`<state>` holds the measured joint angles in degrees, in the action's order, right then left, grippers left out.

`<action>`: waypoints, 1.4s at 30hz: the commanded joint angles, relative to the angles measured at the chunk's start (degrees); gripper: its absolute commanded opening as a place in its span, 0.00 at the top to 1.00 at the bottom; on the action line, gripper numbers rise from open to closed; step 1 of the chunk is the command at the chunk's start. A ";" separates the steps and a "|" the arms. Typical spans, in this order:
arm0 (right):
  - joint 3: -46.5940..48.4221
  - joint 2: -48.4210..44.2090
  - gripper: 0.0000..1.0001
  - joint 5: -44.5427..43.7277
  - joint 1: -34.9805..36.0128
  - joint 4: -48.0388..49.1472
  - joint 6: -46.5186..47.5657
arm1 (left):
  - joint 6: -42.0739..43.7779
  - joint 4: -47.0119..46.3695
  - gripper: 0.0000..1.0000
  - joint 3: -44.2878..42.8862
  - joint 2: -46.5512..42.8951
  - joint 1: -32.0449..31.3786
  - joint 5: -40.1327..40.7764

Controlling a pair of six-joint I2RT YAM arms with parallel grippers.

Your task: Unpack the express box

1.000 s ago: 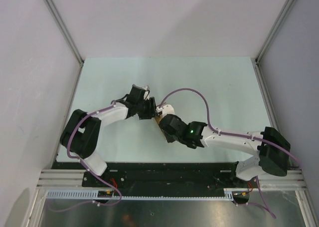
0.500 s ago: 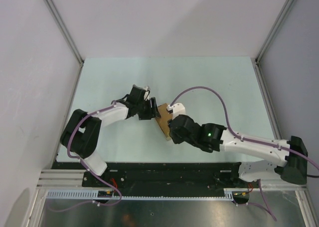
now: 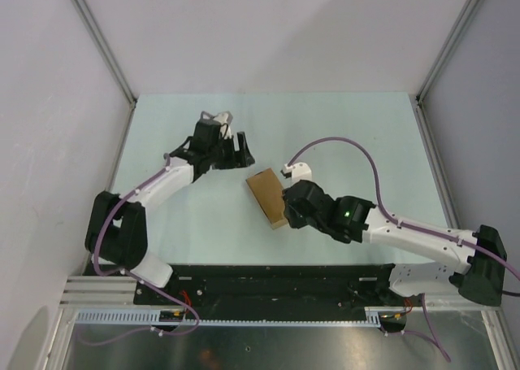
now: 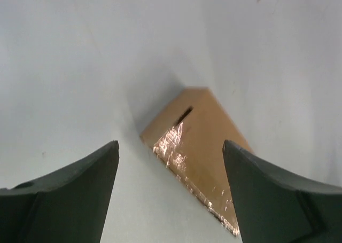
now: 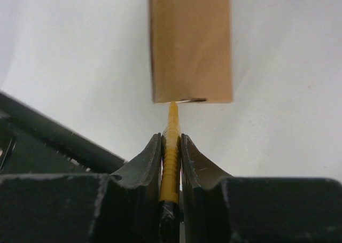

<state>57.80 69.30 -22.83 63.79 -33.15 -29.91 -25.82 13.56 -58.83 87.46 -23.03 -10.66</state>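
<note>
Your left arm has drawn back from the express box [image 3: 266, 195] toward the far left. Your right arm has risen, leaving the carton's top uncovered. Nearest you, the right tool [image 5: 171, 139] is clenched on the yellow utility knife [image 5: 171, 120], whose tip is held in the air, clear of the box. The box lies flat and angled on the worktop [image 3: 357, 134], around the middle. Beyond it, the left tool [image 4: 171, 144] hangs released, fingers wide apart, near the box's far end but not touching it.
</note>
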 commanded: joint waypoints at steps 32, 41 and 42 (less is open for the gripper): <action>-9.54 6.47 1.00 -12.50 -0.85 8.36 -7.00 | 6.05 -7.67 0.26 -16.76 24.34 -10.37 -13.78; -12.80 2.33 1.00 -8.47 -10.52 12.31 -3.49 | 4.56 -7.50 0.27 -7.28 18.81 -10.28 -15.71; -12.89 2.33 1.00 -8.02 -11.14 13.53 -2.97 | 4.38 -7.58 0.27 -5.26 17.32 -10.28 -16.06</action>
<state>45.25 73.21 -30.65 55.16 -24.14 -34.46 -19.64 4.51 -68.77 110.30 -33.21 -24.38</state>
